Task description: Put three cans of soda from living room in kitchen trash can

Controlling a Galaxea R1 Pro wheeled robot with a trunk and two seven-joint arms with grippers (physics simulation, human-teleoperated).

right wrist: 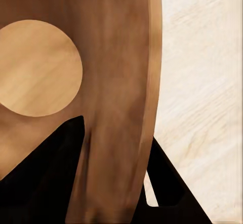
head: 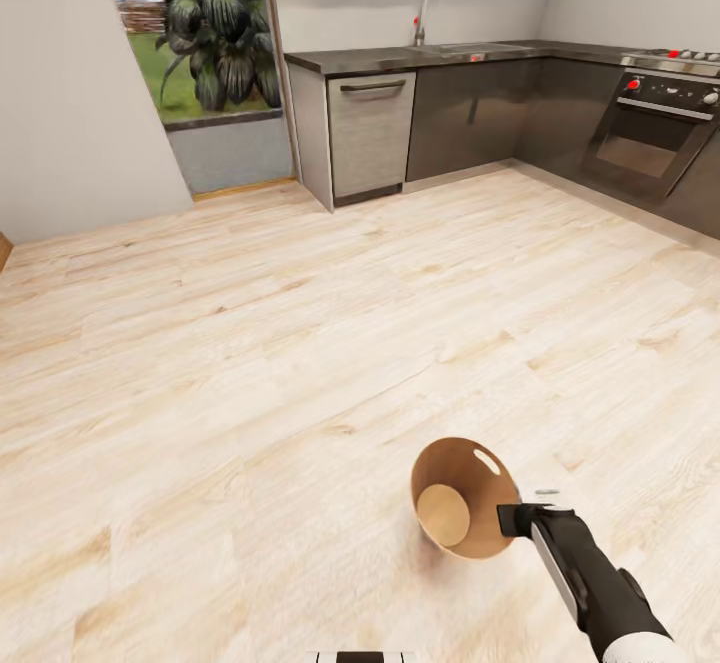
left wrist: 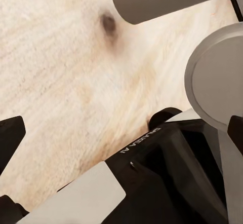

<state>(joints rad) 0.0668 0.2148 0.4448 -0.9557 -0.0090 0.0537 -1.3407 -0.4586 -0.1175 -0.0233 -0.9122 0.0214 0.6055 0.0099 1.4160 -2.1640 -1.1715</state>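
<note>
The right claw [head: 512, 520] is pinched shut on the rim of the trash can [head: 455, 488], one finger inside the wall, one outside. It hangs tilted above the kitchen floor [head: 250, 363], its open mouth facing up toward the head camera, nothing inside.

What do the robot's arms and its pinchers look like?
The right arm is glossy black with a light grey strip along it, turning white near the picture's bottom edge. Its right gripper has two flat, black, pointed fingers. In the left wrist view, black and pale grey body panels carry small "GALAXEA" lettering.
</note>
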